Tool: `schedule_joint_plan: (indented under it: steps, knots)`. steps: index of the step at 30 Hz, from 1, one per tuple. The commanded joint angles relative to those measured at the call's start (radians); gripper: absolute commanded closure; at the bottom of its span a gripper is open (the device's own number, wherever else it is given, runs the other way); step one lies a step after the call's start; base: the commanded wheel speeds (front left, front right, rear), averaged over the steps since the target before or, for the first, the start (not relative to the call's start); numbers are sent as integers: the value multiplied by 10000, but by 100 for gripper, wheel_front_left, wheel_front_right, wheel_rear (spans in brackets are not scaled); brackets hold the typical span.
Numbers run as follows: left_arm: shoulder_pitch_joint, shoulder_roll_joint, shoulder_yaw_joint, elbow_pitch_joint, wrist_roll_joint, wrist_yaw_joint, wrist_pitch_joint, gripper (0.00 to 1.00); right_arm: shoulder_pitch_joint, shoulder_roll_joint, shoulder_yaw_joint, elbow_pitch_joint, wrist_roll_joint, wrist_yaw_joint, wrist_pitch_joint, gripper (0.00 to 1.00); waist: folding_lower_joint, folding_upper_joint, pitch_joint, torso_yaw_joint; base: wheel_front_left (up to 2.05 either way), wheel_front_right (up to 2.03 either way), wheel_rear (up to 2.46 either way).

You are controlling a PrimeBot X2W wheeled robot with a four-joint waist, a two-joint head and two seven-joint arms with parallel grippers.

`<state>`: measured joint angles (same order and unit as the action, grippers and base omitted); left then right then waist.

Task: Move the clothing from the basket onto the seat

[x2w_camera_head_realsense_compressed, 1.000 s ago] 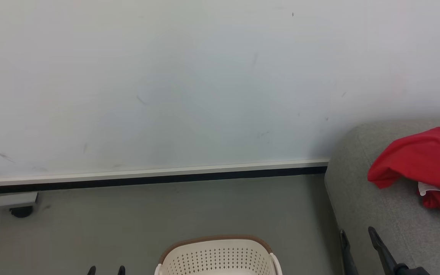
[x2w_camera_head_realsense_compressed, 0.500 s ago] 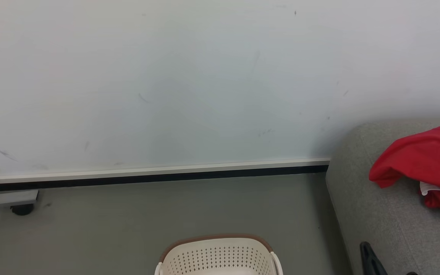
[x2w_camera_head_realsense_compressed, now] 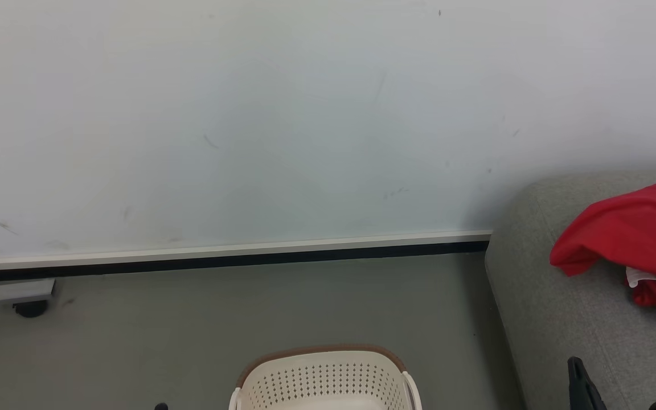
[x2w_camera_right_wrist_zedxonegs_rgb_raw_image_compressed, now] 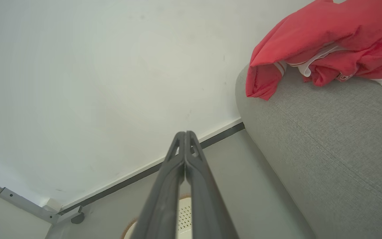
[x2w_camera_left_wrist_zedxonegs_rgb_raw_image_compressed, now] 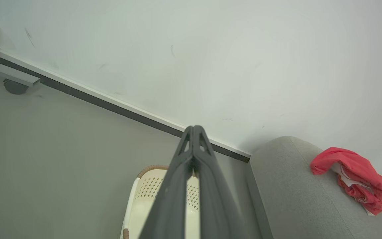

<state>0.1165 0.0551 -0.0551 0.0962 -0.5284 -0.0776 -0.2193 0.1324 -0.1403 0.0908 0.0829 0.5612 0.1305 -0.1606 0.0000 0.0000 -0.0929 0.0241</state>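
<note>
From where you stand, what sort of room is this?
Likely a staged home corner: a large grey woven-fabric sofa, a cream-white perforated plastic laundry basket on grey floor, a scuffed white wall.

Open floor (x2w_camera_head_realsense_compressed: 248, 307) seen between basket (x2w_camera_head_realsense_compressed: 322, 378) and wall (x2w_camera_head_realsense_compressed: 248, 114) (far side closed off by it). Right side blocked by seat (x2w_camera_head_realsense_compressed: 561, 319); clothing (x2w_camera_head_realsense_compressed: 630, 228) heaped on its far part, near part bare. At left wall foot, wheeled frame (x2w_camera_head_realsense_compressed: 17, 293) lodged.
</note>
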Motion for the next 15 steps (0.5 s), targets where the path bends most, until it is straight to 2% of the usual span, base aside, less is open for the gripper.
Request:
schedule_joint_plan:
  steps: [1, 15]
  knots:
    - [-318, 17, -45, -89, -423, -39, 46, 100, -212, -125, -112, -102, 464, 1, 83, 100, 0, 0, 13, -4, 0, 0, 0]
    - [-580, 5, -255, 27, -2420, -92, 232, 100, -359, -288, -567, 5, 2730, 1, 634, 100, 0, 0, 130, -34, 0, 0, 0]
